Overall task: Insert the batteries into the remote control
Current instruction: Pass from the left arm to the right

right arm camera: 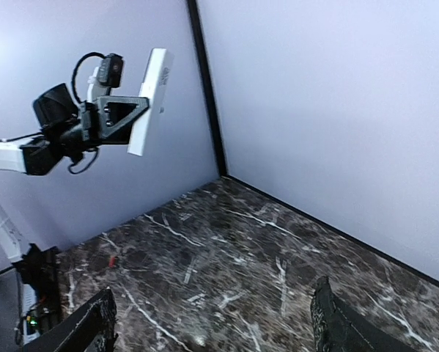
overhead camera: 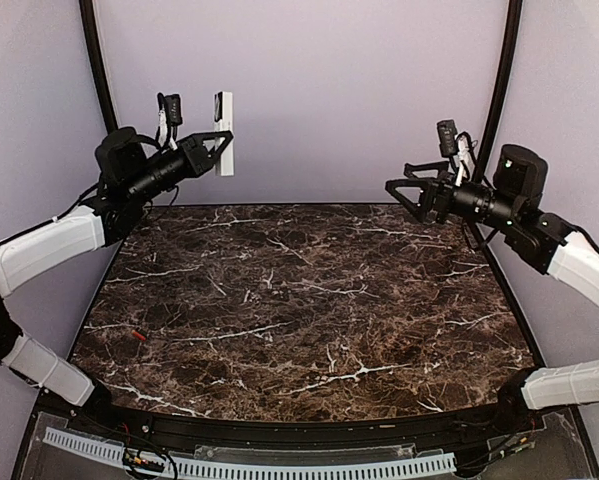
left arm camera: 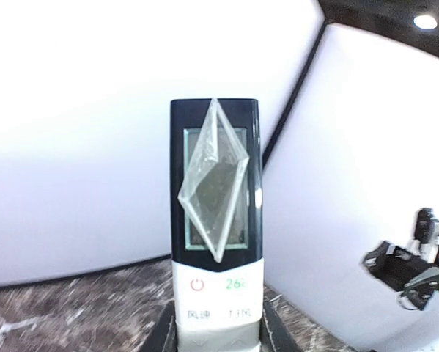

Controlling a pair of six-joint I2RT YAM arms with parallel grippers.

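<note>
My left gripper [overhead camera: 217,143] is raised high at the back left and shut on the middle of the remote control [overhead camera: 224,132], holding it upright. In the left wrist view the remote [left arm camera: 216,191] shows a dark display with a clear film peeling off it, and white buttons sit between my fingers [left arm camera: 165,334]. One small red battery [overhead camera: 139,337] lies on the table at the left; it also shows in the right wrist view [right arm camera: 113,259]. My right gripper [overhead camera: 397,191] is open and empty, in the air at the back right.
The dark marble table [overhead camera: 309,300] has purple walls behind it and on both sides. A white perforated strip [overhead camera: 249,465] runs along the near edge. From the right wrist view, the left gripper [right arm camera: 120,117] and remote [right arm camera: 149,99] hang high above the table.
</note>
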